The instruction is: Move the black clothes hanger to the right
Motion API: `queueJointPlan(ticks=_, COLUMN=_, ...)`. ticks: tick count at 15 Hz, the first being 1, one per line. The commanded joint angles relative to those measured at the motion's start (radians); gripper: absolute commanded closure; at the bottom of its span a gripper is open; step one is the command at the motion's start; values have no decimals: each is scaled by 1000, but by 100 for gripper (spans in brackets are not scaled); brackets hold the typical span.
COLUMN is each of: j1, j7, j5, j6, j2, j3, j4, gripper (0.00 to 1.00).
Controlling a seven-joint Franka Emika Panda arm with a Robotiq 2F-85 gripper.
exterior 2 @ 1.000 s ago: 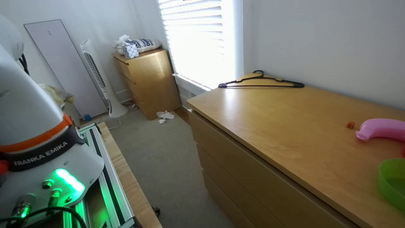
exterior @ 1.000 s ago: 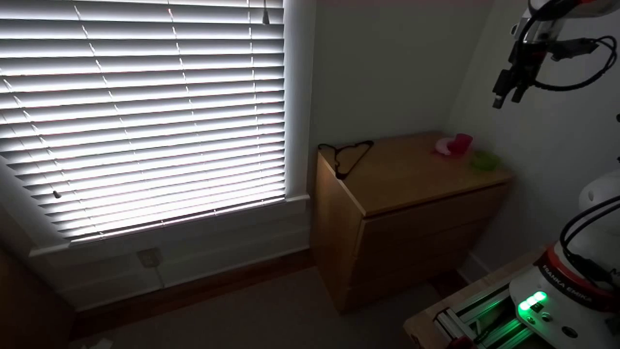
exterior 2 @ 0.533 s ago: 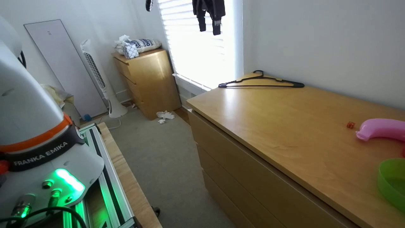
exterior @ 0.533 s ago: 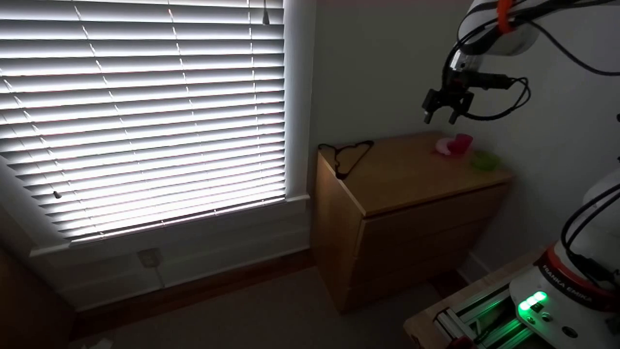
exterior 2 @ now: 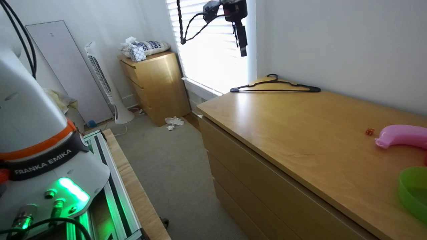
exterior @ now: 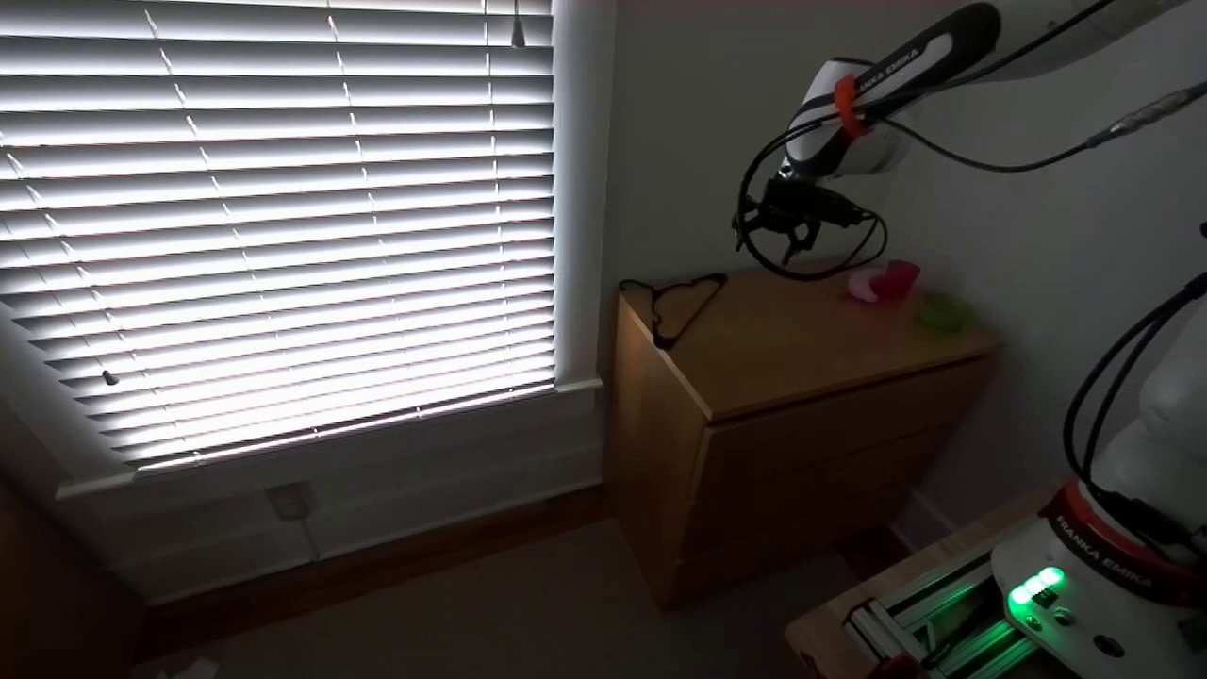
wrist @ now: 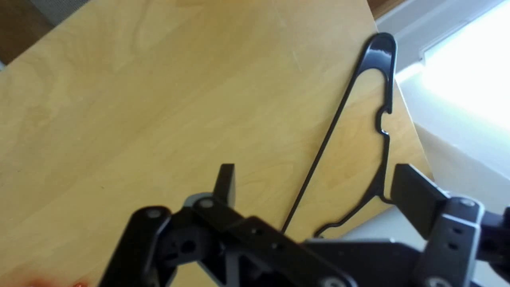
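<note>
Black hanger point(exterior 2: 276, 90) lies far left on the dresser point(exterior 2: 300, 133) — pickup & shift right both TBD; gripper point(wrist: 314, 171) spread wide, holding nada.

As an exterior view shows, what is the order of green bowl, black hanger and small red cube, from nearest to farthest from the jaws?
1. Black hanger, far end of the dresser, by the window.
2. Small red cube, left of the pink object.
3. Green bowl, at the picture's right edge.
</note>
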Motion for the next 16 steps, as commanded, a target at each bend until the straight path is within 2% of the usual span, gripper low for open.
queueJointPlan(ticks=1, j1=28, j7=-3, j5=23, j6=-2, j2=41, j3=-21, j4=38, gripper=0)
queueJointPlan(ticks=4, j1=43, j7=-5, j5=45, j6=-3, j2=119, j3=-22, j4=112, gripper=0)
queueJointPlan(ticks=7, j1=44, j7=-5, j5=47, j6=-5, j2=124, j3=-23, j4=124, gripper=0)
queueJointPlan(ticks=8, j1=64, j7=50, j5=8, j6=27, j2=155, j3=-40, j4=143, gripper=0)
queueJointPlan(ticks=14, j1=145, j7=44, j5=-3, j6=-12, j2=367, j3=-36, j4=302, gripper=0)
queueJointPlan(ticks=16, j1=178, j7=46, j5=-17, j6=-6, j2=440, j3=-54, j4=364, gripper=0)
